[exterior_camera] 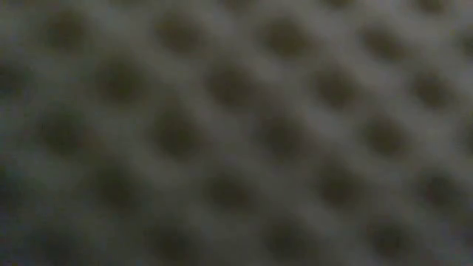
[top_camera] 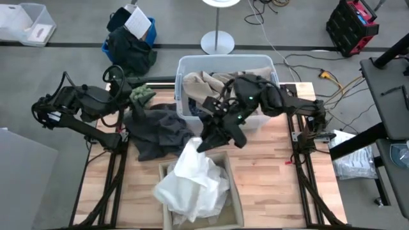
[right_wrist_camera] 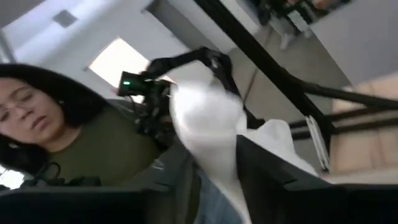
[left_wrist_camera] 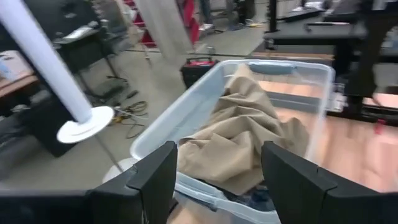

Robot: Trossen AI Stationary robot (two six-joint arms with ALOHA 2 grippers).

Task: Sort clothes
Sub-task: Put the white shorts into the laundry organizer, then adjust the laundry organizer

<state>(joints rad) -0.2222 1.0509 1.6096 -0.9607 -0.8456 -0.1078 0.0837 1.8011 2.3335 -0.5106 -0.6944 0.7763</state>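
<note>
A white shirt [top_camera: 190, 182] lies heaped in a cardboard box [top_camera: 233, 191] at the table's near edge. My right gripper [top_camera: 206, 142] is part open and opening at the shirt's top high above the box. A dark grey garment [top_camera: 156, 131] lies spread on the table at the left. A tan khaki piece [left_wrist_camera: 242, 140] lies in a clear plastic bin [top_camera: 192, 64] at the far edge. My left gripper [left_wrist_camera: 217, 180] is open and empty at the table's far left [top_camera: 128, 88], facing the bin. The low view is covered by a blurred dimpled surface. My right gripper has a bunched upper part of the white shirt [right_wrist_camera: 214, 143] between its two fingers, reaching in nearly level from the table's right and far side. The cloth runs up out of the fingers in several folds. The rest of the shirt [top_camera: 192, 185] hangs down and lies heaped in the box.
A small green fuzzy ball [top_camera: 142, 94] sits at the far left by my left gripper. A dark bag with white paper [top_camera: 131, 35] and a lamp base [top_camera: 217, 42] stand on the floor beyond the table. A person [right_wrist_camera: 74, 137] shows in the right wrist view.
</note>
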